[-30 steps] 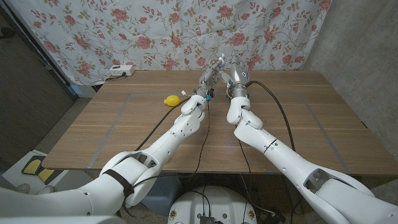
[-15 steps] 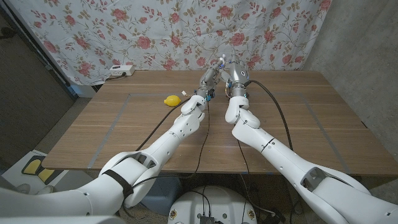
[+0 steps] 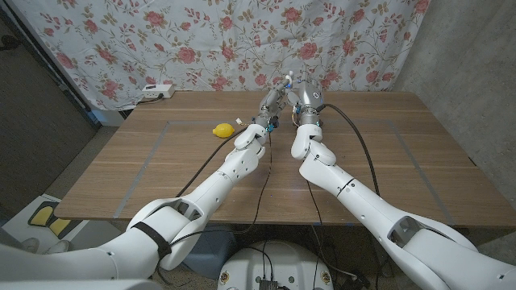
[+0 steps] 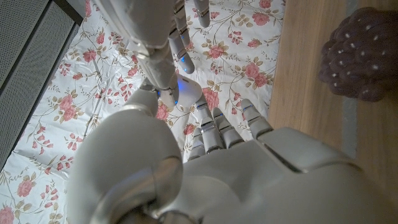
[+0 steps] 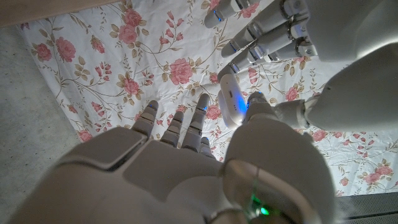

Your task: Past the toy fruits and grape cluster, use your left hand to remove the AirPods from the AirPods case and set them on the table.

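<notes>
Above the table (image 3: 387,153), the left hand apparently grips the AirPods case (image 5: 231,101).

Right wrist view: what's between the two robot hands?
The white AirPods case, glowing blue. The left robot hand pinches it, and the right robot hand reaches its fingertips to it. The left wrist view shows the same.

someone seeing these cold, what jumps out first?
Both hands meet raised over the table's far middle, the left hand holding a small white AirPods case between its fingers, with the rose-print curtain behind them. A yellow toy lemon lies alone left of the hands, and a dark grape cluster sits on the wood.
</notes>
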`<state>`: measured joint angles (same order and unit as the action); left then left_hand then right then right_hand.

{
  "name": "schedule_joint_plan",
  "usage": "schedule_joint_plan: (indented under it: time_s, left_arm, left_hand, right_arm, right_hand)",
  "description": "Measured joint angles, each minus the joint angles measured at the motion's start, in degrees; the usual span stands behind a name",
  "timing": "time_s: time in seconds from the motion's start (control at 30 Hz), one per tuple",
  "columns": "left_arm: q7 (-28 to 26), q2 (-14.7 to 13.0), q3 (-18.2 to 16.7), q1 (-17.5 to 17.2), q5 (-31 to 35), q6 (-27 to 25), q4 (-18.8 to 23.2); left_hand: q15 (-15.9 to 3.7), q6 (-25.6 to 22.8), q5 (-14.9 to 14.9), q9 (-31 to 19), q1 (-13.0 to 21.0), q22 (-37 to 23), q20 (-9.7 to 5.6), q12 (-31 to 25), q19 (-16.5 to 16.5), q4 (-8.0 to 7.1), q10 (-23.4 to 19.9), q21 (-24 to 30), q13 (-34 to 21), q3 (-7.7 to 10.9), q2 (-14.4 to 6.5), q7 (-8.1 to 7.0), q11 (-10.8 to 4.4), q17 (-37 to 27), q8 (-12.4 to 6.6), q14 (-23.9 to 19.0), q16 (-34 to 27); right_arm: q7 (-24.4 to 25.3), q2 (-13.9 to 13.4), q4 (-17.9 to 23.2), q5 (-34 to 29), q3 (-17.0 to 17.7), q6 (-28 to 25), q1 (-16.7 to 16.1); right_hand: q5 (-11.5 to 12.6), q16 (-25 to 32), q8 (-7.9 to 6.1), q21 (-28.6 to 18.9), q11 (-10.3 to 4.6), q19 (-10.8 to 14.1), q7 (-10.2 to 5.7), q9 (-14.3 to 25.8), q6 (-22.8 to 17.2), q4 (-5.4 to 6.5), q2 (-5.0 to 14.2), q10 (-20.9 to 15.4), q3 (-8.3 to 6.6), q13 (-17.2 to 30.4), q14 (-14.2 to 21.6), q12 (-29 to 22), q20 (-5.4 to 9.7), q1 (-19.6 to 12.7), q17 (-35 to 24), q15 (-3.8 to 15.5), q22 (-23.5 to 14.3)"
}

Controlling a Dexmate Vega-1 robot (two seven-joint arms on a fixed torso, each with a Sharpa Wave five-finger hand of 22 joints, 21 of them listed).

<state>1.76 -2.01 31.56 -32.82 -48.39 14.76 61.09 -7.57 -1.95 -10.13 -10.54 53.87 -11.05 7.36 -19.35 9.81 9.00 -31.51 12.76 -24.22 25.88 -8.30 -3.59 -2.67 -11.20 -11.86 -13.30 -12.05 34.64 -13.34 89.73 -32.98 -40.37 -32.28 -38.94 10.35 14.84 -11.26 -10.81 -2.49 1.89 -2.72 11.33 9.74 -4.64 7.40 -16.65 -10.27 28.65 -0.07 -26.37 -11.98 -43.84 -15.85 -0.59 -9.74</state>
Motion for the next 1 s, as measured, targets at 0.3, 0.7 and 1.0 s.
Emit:
schedule_joint_plan:
  time_s: [0.3, 0.7, 1.0]
  left_arm:
    - [0.08, -0.48, 0.25, -0.56, -0.08, -0.56, 1.12]
    - [0.19, -1.04, 0.39, -0.95, -0.19, -1.2, 2.09]
    - [0.56, -1.21, 0.52, -0.97, -0.41, -1.65, 2.28]
  left_hand:
    - [0.0, 0.0, -0.05, 0.0, 0.76, 0.0, 0.0, 0.0, 0.0, 0.08, 0.0, 0.0, 0.0, -0.08, -0.16, 0.0, 0.0, 0.0, 0.0, 0.0, 0.01]
    - [0.01, -0.41, -0.08, 0.01, 0.82, 0.0, 0.22, 0.0, -0.21, -0.01, 0.01, 0.0, 0.0, -0.47, -0.26, 0.41, -0.01, -0.14, 0.22, 0.0, 0.01]
    - [0.01, -0.4, -0.07, 0.01, 0.82, 0.0, 0.22, 0.0, -0.21, -0.01, 0.01, 0.0, 0.0, -0.47, -0.27, 0.41, -0.01, -0.14, 0.22, 0.0, 0.01]
  right_arm:
    - [0.38, 0.49, -0.12, 0.4, 0.2, -0.84, -0.23]
    - [1.13, 0.97, -0.33, 0.99, 0.6, -1.3, -0.47]
    - [1.52, 1.03, -0.32, 1.41, 0.74, -1.22, -0.63]
  right_hand:
    - [0.0, 0.65, 0.0, -0.22, -0.82, 0.23, 0.0, 0.0, 0.0, 0.1, 0.69, -1.23, 0.1, 1.89, 1.44, -2.65, 0.21, 0.81, -0.79, 0.17, 0.0]
    - [0.0, 0.86, -0.41, -0.22, -0.82, 1.06, 0.18, 0.28, 0.19, 0.72, 1.24, -1.23, 0.22, 4.0, 2.37, -4.6, 0.0, 2.26, -1.59, 0.69, 0.0]
    - [0.0, 1.31, -0.4, -0.46, -1.34, 1.56, 0.17, 0.28, 0.19, 0.84, 1.7, -0.69, -0.12, 5.09, 2.66, -5.48, 0.11, 2.21, -2.12, 0.98, 0.0]
